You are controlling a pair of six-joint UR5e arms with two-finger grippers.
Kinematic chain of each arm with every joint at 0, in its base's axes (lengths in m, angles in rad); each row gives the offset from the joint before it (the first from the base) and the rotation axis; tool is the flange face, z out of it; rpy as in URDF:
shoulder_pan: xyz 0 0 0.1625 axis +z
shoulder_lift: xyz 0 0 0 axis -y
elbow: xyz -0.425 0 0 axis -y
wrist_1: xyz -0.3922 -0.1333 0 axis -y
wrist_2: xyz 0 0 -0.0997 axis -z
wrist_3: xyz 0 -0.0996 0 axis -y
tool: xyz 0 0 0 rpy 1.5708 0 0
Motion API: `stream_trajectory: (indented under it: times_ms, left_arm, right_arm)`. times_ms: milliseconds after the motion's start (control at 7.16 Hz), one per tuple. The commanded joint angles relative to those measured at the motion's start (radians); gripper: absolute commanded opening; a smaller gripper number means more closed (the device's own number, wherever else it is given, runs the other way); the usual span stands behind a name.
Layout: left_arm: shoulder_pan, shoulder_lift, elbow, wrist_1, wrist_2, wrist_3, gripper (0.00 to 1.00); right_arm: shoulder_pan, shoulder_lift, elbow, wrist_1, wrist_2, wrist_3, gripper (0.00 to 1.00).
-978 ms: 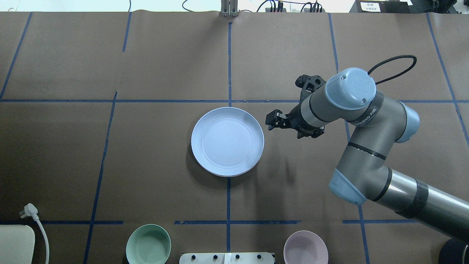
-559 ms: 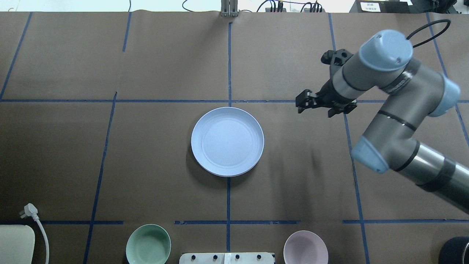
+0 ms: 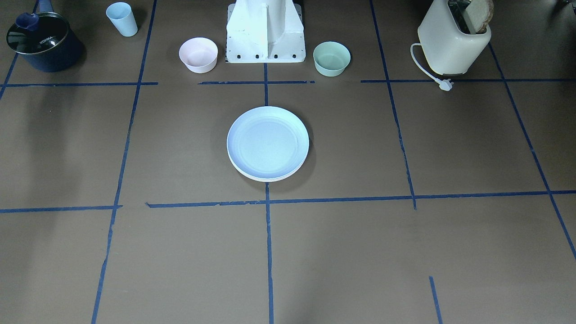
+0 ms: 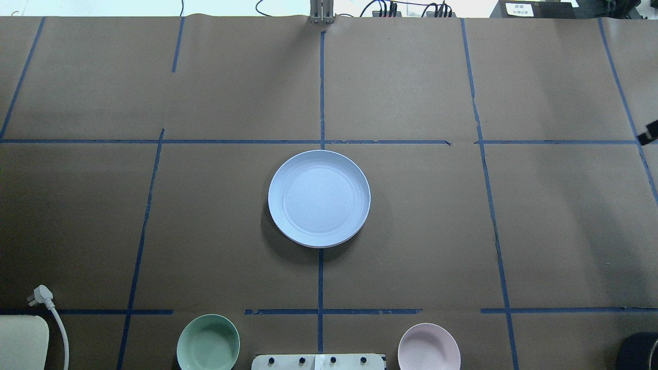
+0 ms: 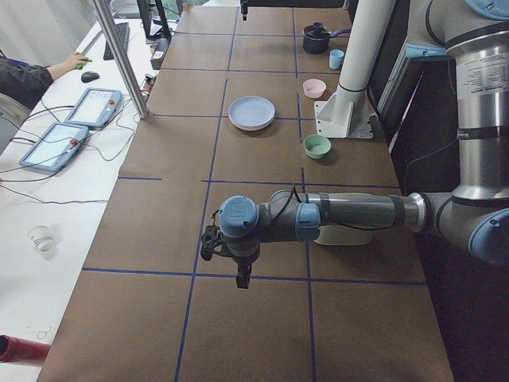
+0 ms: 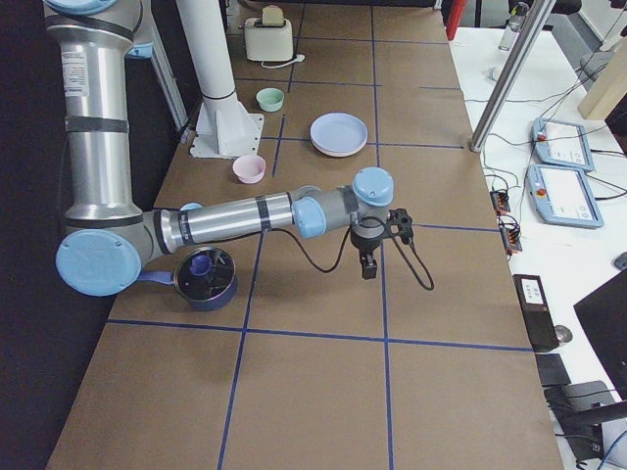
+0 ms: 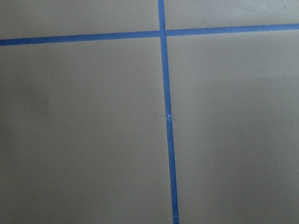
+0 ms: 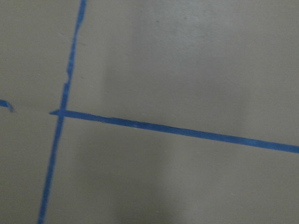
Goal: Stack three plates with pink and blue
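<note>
Pale blue plate (image 4: 318,198) lies flat, open face up, at the middle of the surface (image 4: 154,231), on a blue tape line (image 4: 320,277). It is round, so it has no long axis or heading. It tops a stack: a cream-white plate (image 3: 267,180) shows as a thin rim under its operator-side edge. Cannot tell what sits between them.

Left end effector (image 5: 242,278) points down over bare surface, well apart from the stack; cannot tell if spread or pressed together. Right end effector (image 6: 368,266) does the same at the other end; cannot tell either.

Mint bowl (image 4: 208,343) and pink bowl (image 4: 428,347) sit upright by the robot base. Toaster (image 3: 452,42) has a bread slice (image 3: 479,10) in its slot. Dark pot (image 3: 42,40) has its lid on, with a pale blue cup (image 3: 122,19) upright beside it.
</note>
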Motion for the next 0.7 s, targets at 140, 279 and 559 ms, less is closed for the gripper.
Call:
stream_trajectory:
  times_ms: [140, 279, 559]
  left_arm:
    - [0.000, 0.006, -0.006, 0.000, 0.000, 0.001, 1.00]
    - [0.002, 0.006, -0.005, 0.000, 0.000, 0.001, 1.00]
    - [0.002, 0.006, -0.006, 0.000, 0.000, 0.001, 1.00]
  right_arm:
    - [0.173, -0.186, 0.001, 0.010, 0.006, -0.143, 1.00]
    - [0.173, -0.190, -0.002, 0.013, 0.006, -0.141, 1.00]
    - [0.172, -0.190, -0.003, 0.014, 0.014, -0.136, 1.00]
